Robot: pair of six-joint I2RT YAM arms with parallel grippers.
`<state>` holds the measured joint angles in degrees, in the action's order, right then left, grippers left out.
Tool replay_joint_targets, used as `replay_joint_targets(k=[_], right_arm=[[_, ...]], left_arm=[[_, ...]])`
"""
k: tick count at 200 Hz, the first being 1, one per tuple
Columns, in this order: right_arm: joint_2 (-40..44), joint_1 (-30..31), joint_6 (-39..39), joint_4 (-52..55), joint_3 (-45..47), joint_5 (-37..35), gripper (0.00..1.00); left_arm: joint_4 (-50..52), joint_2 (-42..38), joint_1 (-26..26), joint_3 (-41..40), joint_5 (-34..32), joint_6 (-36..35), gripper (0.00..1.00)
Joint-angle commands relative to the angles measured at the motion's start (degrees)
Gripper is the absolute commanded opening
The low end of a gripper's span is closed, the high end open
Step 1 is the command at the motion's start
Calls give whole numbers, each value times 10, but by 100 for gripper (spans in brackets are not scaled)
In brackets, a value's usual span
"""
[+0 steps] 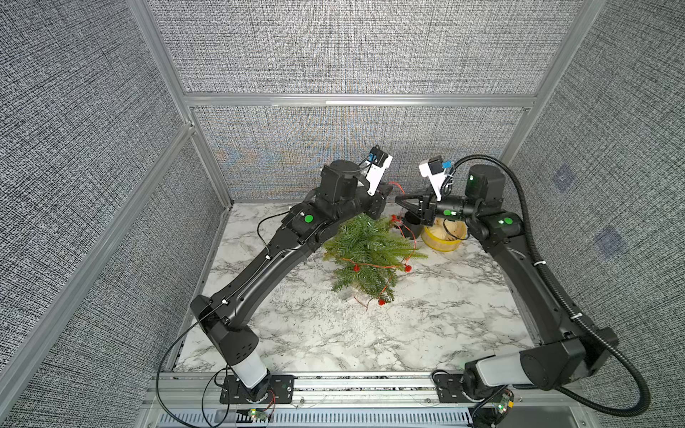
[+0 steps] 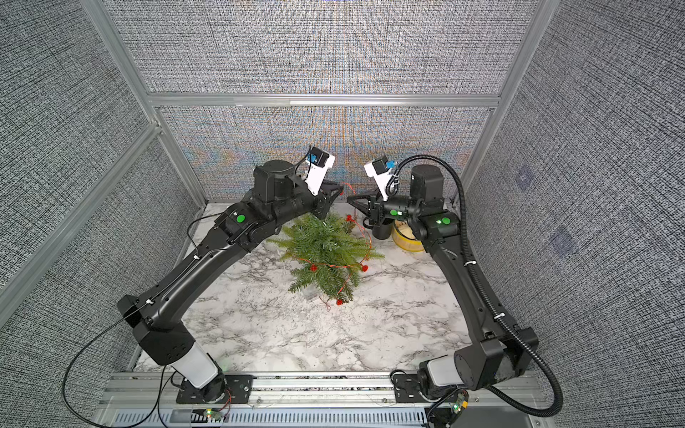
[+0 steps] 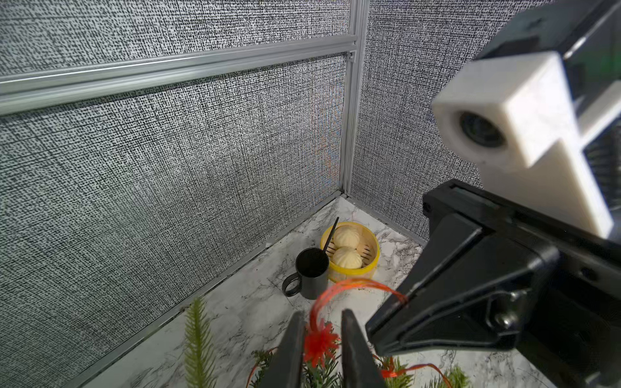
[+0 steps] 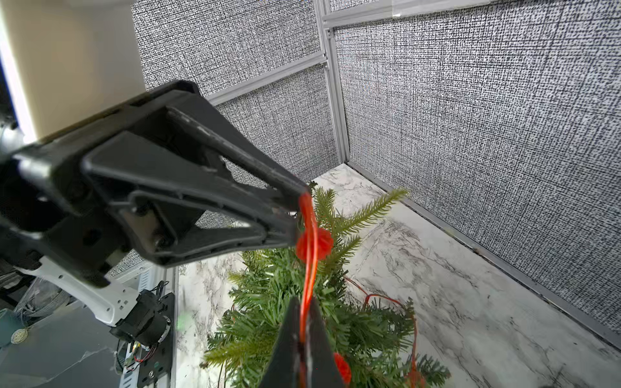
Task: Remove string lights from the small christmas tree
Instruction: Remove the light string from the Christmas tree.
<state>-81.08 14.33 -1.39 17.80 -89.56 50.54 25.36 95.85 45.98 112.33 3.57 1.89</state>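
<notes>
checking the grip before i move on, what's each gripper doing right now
left gripper: open a little, a red bulb of the string lights sits between its jaws
right gripper: closed on the wire of the string lights

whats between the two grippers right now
A short run of the string lights with one red bulb spans from the left gripper to the right gripper, above the small christmas tree; the right wrist view shows it.

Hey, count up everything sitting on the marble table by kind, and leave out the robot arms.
small christmas tree: 1
string lights: 1
black mug: 1
black stick in the mug: 1
yellow steamer basket: 1
buns in the basket: 2
Total: 7
</notes>
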Motion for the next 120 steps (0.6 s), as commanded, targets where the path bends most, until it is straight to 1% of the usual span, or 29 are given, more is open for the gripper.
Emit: replay_joint_targets(k=[1, 9, 28, 75, 93, 120], right_arm=[[5, 0, -2, -3, 0, -10, 0], [6, 0, -3, -3, 0, -14, 0], [9, 1, -3, -3, 2, -28, 0], [24, 1, -4, -4, 9, -81, 0], [29, 1, -4, -3, 9, -95, 0], [41, 0, 0, -3, 20, -129, 0]], left_arm=[[2, -10, 1, -5, 1, -1, 36], [0, -14, 0, -10, 0, -1, 39], [4, -24, 1, -20, 0, 0, 49], [16, -69, 1, -58, -10, 3, 63], [28, -86, 1, -70, -19, 8, 65], [28, -123, 1, -114, -22, 19, 67]])
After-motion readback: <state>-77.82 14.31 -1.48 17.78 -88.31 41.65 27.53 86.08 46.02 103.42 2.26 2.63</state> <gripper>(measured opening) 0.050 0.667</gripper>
